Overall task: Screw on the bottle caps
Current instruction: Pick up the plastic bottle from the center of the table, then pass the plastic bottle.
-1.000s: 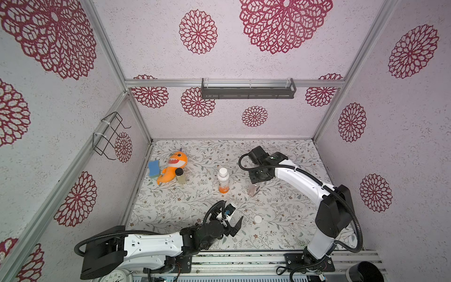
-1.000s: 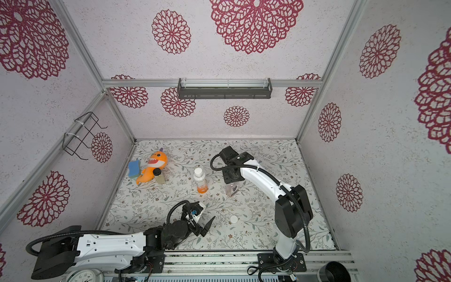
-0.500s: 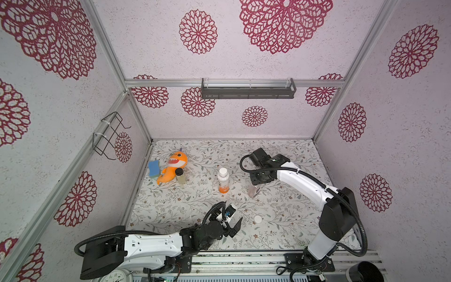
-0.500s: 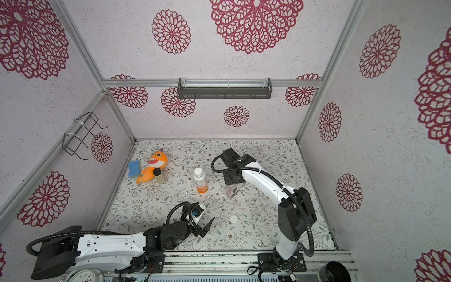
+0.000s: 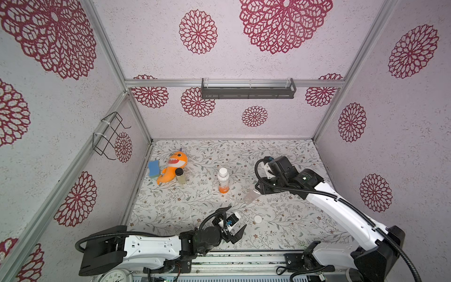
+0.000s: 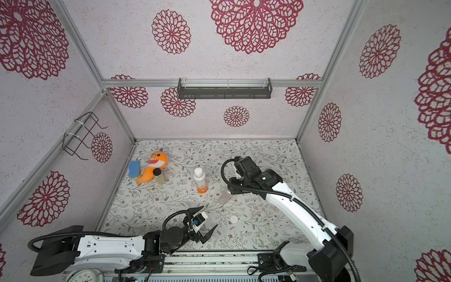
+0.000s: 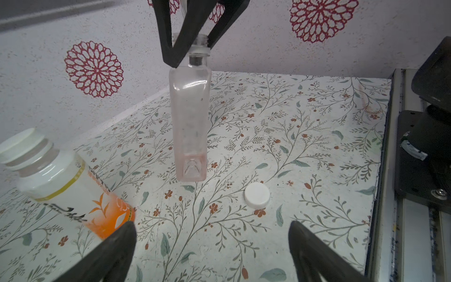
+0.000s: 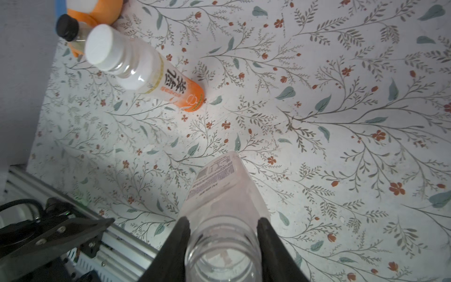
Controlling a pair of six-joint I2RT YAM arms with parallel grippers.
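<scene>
Left gripper (image 5: 238,216) gapes wide, empty. Just beyond, loose round white plastic screw cap (image 5: 257,219) lies flat: light, slick, pinch its rim. Right gripper (image 8: 223,223) clamps neck of tilted squarish clear plastic bottle (image 7: 190,117), likely thin-walled, squashy. Farther, orange-labelled clear bottle (image 5: 223,180) stands capped.

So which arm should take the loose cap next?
Right, I'd say, once the left has taken the bottle. The left gripper is open and empty, with the loose cap just ahead of it; the right gripper is shut on the neck of the uncapped clear bottle.

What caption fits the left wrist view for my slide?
Right gripper holds the uncapped square bottle by its neck; a loose white cap lies nearby; the orange-label bottle is capped.
</scene>
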